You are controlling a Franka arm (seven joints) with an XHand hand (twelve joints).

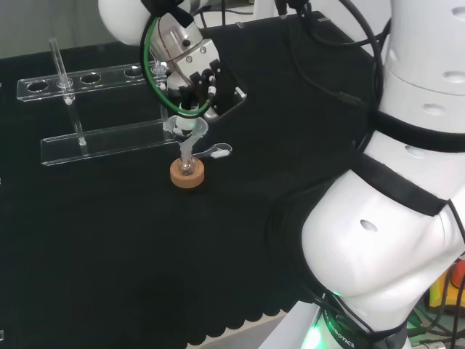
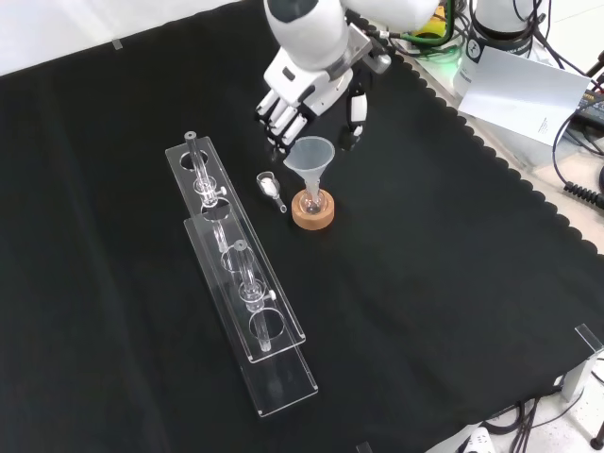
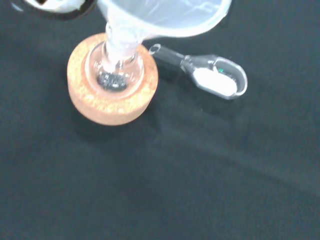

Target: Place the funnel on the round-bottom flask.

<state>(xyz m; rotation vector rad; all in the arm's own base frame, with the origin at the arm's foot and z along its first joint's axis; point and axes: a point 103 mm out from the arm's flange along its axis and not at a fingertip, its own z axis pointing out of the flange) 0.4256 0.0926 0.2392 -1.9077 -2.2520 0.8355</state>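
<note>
Funnel [image 2: 312, 158] sits in flask [image 2: 312, 201] on cork ring [image 2: 312, 213], front view centre. Hand [image 2: 300, 99] just above, fingers relaxed, empty. Glass scoop [image 2: 271, 186] lies left; tube rack [image 2: 247, 283] beyond.

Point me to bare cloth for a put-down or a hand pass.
Front view: wide bare cloth right of the cork ring and toward the near edge. Also open left of the tube rack. Crowded: the hand, funnel, flask and scoop cluster beside the rack.

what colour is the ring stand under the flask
Light brown, speckled cork; the wrist view shows it best.
</note>
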